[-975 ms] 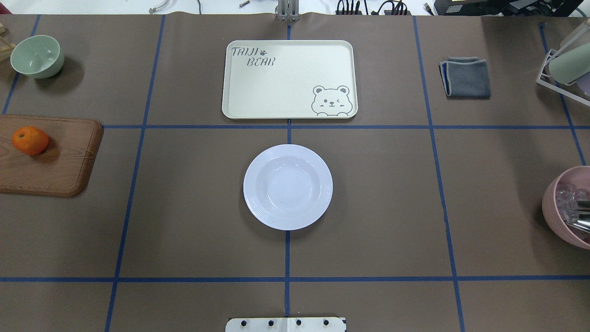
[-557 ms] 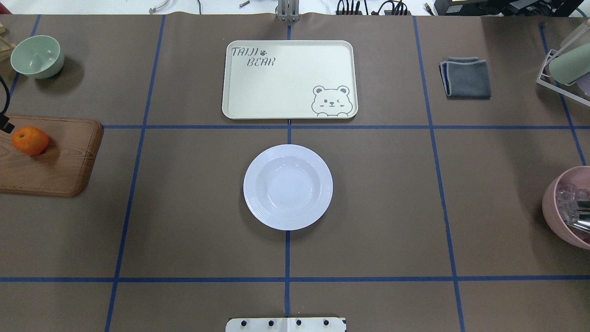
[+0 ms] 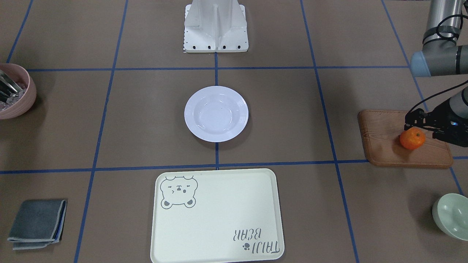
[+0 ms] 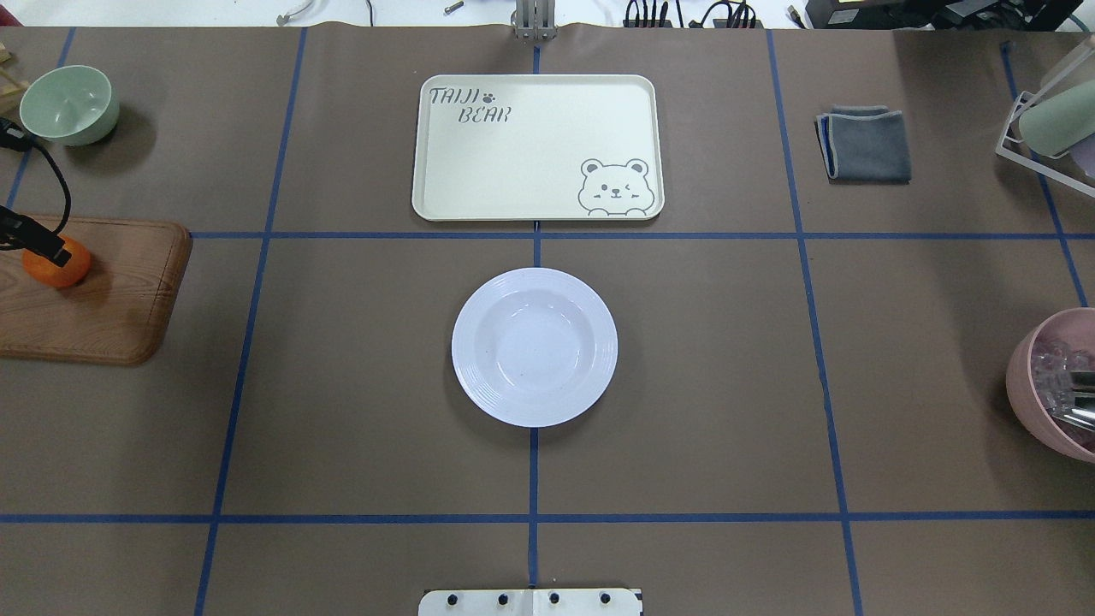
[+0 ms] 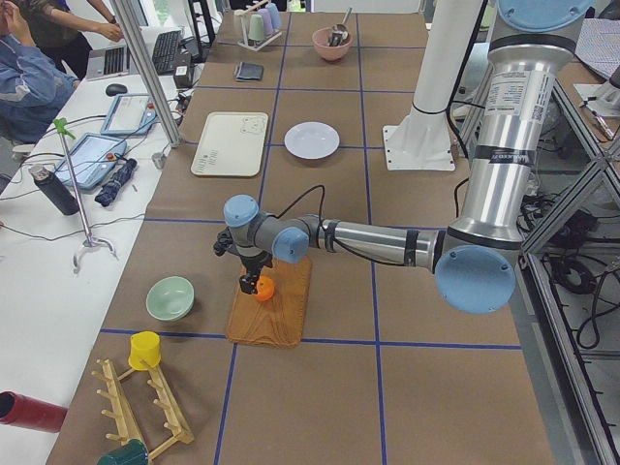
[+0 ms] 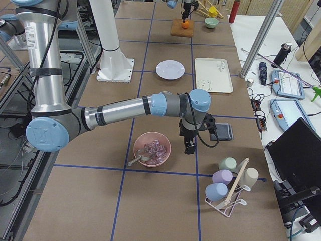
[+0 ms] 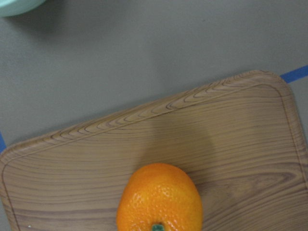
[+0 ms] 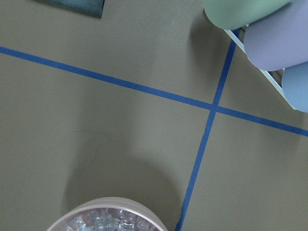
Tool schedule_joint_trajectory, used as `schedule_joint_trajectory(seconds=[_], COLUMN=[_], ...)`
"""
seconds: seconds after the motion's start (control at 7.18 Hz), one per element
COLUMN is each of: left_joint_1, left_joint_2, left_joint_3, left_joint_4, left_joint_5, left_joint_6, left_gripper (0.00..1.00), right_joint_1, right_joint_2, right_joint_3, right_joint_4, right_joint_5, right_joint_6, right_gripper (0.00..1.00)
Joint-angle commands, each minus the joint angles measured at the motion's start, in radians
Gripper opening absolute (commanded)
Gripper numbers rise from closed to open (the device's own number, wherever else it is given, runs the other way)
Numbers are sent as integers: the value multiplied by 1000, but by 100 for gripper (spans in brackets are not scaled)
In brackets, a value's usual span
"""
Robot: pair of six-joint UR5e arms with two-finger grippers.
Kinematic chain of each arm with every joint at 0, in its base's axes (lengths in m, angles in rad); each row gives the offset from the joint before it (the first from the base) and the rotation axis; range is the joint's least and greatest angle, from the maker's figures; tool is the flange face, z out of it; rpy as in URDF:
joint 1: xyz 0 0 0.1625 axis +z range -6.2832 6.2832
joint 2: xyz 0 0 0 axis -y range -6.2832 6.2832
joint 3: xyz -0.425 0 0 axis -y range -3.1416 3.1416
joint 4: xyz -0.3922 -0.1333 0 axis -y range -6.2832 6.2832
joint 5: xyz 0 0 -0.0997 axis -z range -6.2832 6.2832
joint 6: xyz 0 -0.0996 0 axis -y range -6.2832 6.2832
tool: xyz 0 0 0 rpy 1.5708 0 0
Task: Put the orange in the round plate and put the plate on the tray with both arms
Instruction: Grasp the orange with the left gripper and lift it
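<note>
The orange [image 3: 412, 139] lies on a brown wooden board [image 3: 387, 146] at the table's left end. My left gripper [image 3: 411, 126] hangs just above it, its black tip overlapping the fruit's top in the overhead view, where the orange [image 4: 60, 265] shows under the left gripper [image 4: 51, 248]. It is open. The left wrist view shows the orange [image 7: 160, 198] at its bottom edge and no fingers. The round plate [image 4: 535, 346] sits empty at the centre, and the tray [image 4: 537, 147] lies empty beyond it. My right gripper [image 6: 188, 145] hovers far right; its state cannot be told.
A pale green bowl [image 4: 68, 104] stands behind the board. A pink bowl [image 4: 1054, 385] with clear pieces and a utensil, a folded grey cloth [image 4: 866, 144] and a cup rack [image 4: 1048, 120] occupy the right end. People sit beyond the table's far side.
My left gripper and its cable have come in from the left edge of the overhead view and now sit over the orange. Plate, tray and orange have not moved.
</note>
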Motion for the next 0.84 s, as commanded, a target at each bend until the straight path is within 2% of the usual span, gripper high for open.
schedule_joint_trajectory(seconds=[0.0,0.7], left_joint_1=[4,22], left_joint_2=[-29,-66], left_joint_3=[52,122], left_joint_4=[-15,-17], left_joint_5=[0,0], left_joint_6=[-5,-6], left_gripper=[98,98], right_joint_1=[0,-2], right_joint_2=[0,3], right_joint_3=[2,2], right_joint_4=[2,0], right_joint_5=[0,0], right_joint_6=[0,2], right_gripper=[100,100])
